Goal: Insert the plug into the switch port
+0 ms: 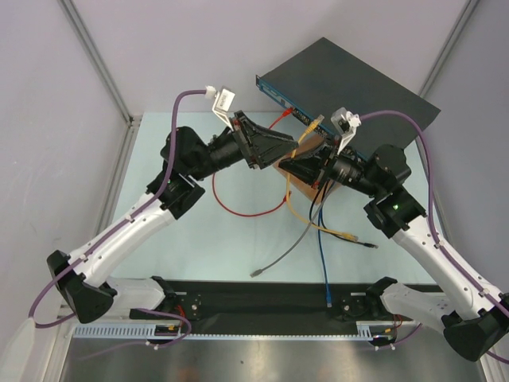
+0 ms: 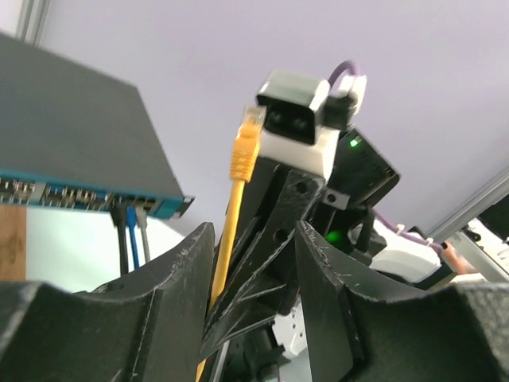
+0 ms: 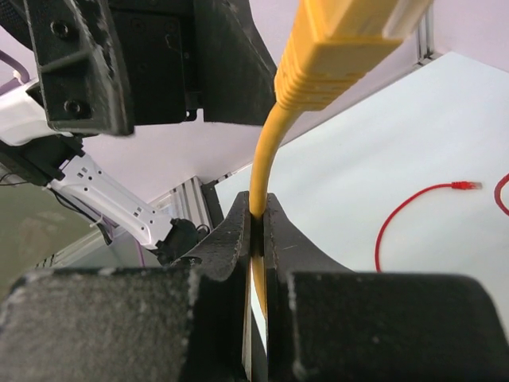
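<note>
The white marks on the blue face of the switch [image 1: 358, 79], sitting at the far side of the table, are too small to read. The right pincer [image 3: 256, 219] is squeezing the yellow cable [image 3: 261, 171] tight. It is holding the plug [image 2: 253, 127] up near the switch, not touching it. The left pincer [image 2: 254, 239] is standing open, with the cable running between its fingers.

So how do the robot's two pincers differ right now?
The left pincer has its jaws standing apart; the right pincer has its jaws pressed shut. The left pincer clamps nothing, while the right pincer grips the yellow cable some way below its plug. Both are black, two-fingered, and meet tip to tip in front of the switch.
</note>
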Available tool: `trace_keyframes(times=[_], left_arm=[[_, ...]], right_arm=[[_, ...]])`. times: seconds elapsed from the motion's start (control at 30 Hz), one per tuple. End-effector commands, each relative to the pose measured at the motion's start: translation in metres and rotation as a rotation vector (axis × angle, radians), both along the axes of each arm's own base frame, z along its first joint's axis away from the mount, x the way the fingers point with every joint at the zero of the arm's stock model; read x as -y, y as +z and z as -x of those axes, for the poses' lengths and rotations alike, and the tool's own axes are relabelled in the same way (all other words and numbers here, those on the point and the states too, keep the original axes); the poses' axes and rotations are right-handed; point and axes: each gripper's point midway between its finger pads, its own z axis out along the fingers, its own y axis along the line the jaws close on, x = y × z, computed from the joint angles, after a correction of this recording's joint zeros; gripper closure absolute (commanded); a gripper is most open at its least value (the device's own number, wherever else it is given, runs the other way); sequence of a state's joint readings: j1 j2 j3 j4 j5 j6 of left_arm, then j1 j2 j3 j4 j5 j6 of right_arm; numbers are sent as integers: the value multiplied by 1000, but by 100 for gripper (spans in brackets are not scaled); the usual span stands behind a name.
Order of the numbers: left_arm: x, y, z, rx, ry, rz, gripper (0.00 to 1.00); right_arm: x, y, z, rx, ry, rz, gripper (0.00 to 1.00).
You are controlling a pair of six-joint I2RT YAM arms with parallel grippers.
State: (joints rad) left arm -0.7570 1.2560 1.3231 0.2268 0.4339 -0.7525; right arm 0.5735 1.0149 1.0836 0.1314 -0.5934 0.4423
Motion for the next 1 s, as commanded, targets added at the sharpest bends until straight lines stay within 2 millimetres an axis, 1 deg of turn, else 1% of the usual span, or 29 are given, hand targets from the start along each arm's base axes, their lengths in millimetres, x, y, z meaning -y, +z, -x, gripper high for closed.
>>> trace_keyframes(times=[0.0,0.1,0.13,0.17,0.27,0.47,0.7,0.8,0.9,0.93,0.97], left_arm=[[-10,32,7,78,6,93,50],[-8,29,3,76,17,82,51],[-8,31,2,81,28,83,51],[-6,26,-2,70,32,70,52],[-3,26,-3,71,30,70,52],[6,30,2,84,1,81,53],[10,36,6,75,-33,115,54],[11,38,8,72,-44,127,59],[12,38,8,72,-49,131,67],[13,37,7,69,-47,130,73],[14,37,8,72,-53,128,76]], right_arm=[[3,35,13,74,28,-72,100],[2,34,15,77,38,-71,100],[2,35,15,80,38,-71,100],[2,35,16,82,42,-70,100],[0,33,18,82,52,-66,100],[-2,29,21,81,63,-62,100],[-2,27,22,77,69,-63,100],[-3,26,23,76,72,-63,100],[-3,26,24,77,72,-64,100],[-3,26,24,74,72,-64,100],[-2,27,24,78,70,-65,100]])
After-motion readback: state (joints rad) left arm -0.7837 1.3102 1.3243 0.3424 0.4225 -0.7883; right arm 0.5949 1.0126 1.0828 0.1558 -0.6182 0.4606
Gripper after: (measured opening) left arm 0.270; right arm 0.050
